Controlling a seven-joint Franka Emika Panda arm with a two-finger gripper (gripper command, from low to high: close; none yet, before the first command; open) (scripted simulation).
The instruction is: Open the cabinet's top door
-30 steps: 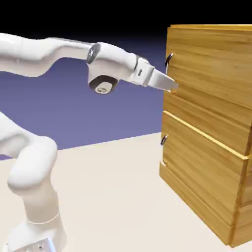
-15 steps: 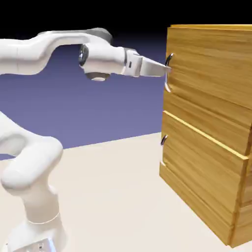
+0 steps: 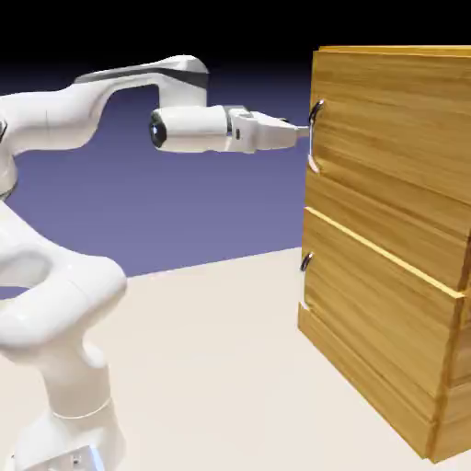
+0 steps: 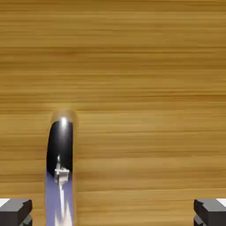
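Note:
The cabinet [image 3: 386, 239] of golden-brown wood stands at the exterior view's right. Its top door [image 3: 396, 129] carries a curved dark metal bar handle [image 3: 315, 138] at the left edge. My gripper [image 3: 300, 132] points level at that handle, its tips just short of it, and the jaws stand open. In the hand view the door's wood [image 4: 132, 66] fills the picture. The handle [image 4: 59, 167] runs down between the fingertips [image 4: 15, 212], close to the left one and far from the right one. My gripper [image 4: 112, 214] holds nothing.
Below the top door is a lower panel [image 3: 377, 322] with a curved metal bar handle. The pale table [image 3: 212, 368] stretches between the robot's base [image 3: 64, 442] and the cabinet's foot.
The hand has swung from a downward tilt to level, and it has rolled. Its tips rose from below the handle's middle to the handle's upper part. The jaws stayed open.

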